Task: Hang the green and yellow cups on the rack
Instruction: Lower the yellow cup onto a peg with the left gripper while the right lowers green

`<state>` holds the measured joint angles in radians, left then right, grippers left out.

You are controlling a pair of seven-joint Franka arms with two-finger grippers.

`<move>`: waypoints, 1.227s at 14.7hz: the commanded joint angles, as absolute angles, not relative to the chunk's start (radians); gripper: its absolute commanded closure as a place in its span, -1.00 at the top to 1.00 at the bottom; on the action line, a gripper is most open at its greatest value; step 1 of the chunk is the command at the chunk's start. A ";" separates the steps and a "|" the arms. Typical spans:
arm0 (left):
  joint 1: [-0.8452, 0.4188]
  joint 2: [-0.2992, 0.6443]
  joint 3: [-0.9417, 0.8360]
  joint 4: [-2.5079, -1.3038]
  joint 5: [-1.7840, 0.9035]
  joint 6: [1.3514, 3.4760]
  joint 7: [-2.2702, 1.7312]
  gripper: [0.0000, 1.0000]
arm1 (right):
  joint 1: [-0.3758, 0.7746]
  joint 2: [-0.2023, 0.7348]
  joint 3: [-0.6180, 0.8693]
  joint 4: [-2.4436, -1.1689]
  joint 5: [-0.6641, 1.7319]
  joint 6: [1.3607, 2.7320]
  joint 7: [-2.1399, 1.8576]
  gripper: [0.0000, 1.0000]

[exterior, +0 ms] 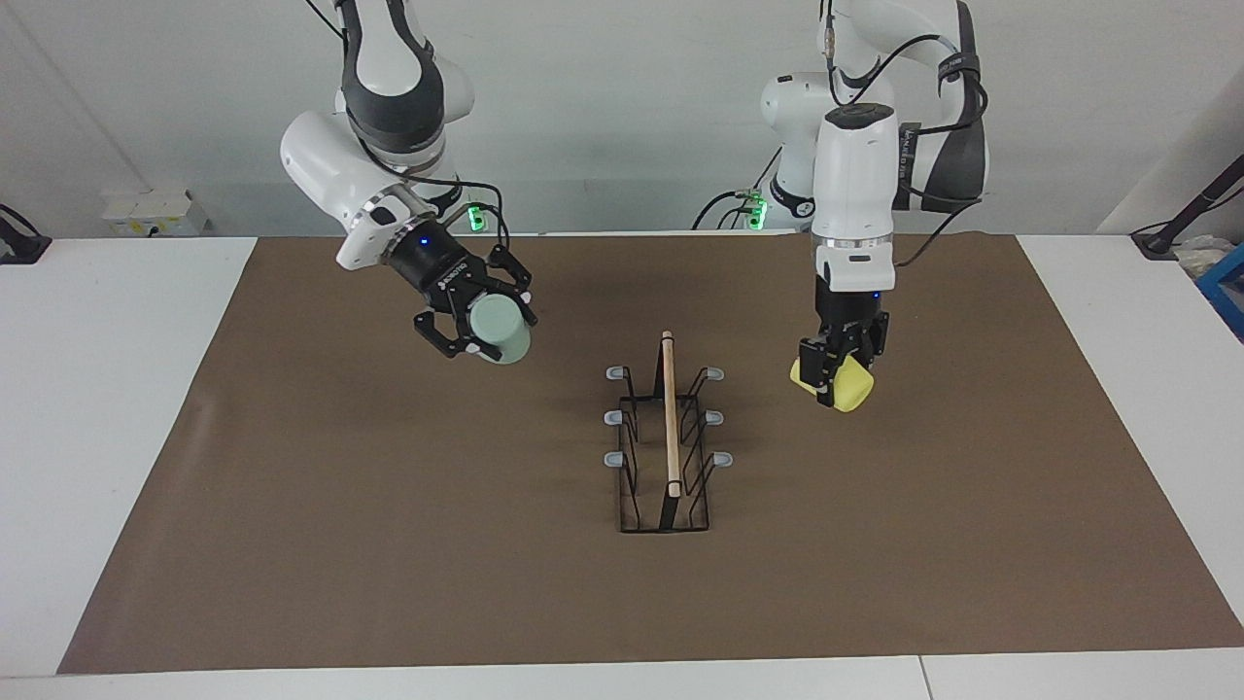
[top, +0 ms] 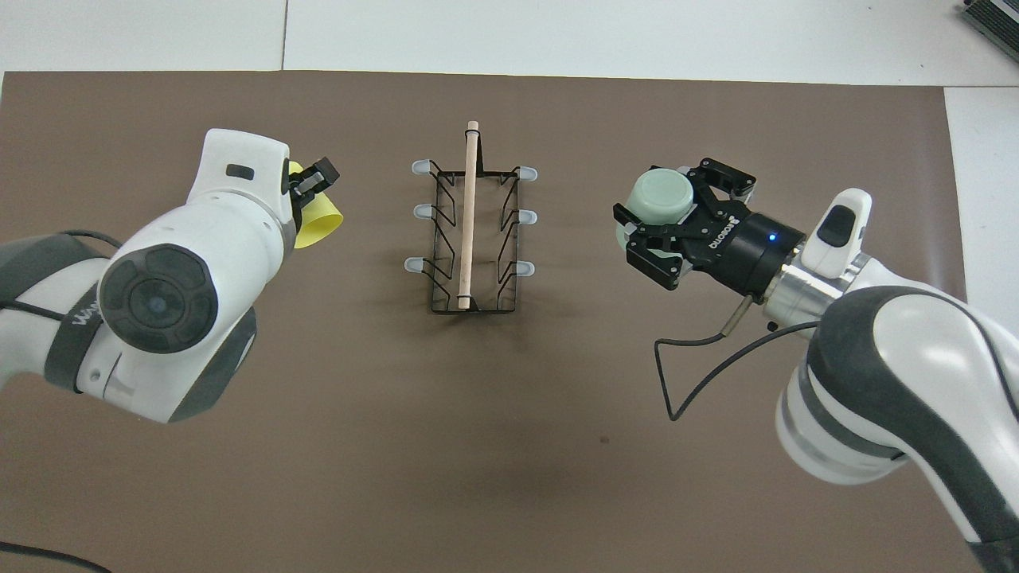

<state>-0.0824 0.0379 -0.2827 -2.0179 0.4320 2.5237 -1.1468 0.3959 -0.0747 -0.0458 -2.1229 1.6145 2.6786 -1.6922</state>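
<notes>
The black wire rack [exterior: 666, 437] with a wooden rod and grey-tipped pegs stands at the middle of the brown mat; it also shows in the overhead view [top: 471, 231]. All its pegs are bare. My left gripper [exterior: 838, 377] [top: 312, 185] is shut on the yellow cup [exterior: 855, 391] [top: 317, 221], held tilted in the air over the mat beside the rack, toward the left arm's end. My right gripper [exterior: 483, 329] [top: 675, 216] is shut on the mint green cup [exterior: 501, 331] [top: 661, 199], held upside down in the air over the mat toward the right arm's end.
The brown mat [exterior: 389, 544] covers most of the white table [exterior: 117, 389]. A cable loop [top: 685, 374] hangs from the right arm's wrist. A white box [exterior: 155, 212] and a blue object [exterior: 1226, 292] sit at the table's ends.
</notes>
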 commanded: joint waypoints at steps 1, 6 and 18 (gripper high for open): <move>-0.080 0.006 -0.317 -2.089 0.550 2.606 -1.250 -1.00 | 0.417 -0.080 -0.048 -2.143 1.738 2.708 -1.794 -1.00; -0.083 0.041 -0.354 -2.112 0.672 2.700 -1.356 -1.00 | 0.419 0.034 -0.048 -2.135 2.084 2.620 -2.144 -1.00; -0.081 0.124 -0.411 -2.108 0.703 2.777 -1.397 -1.00 | 0.532 0.093 -0.046 -2.114 2.316 2.677 -2.273 -1.00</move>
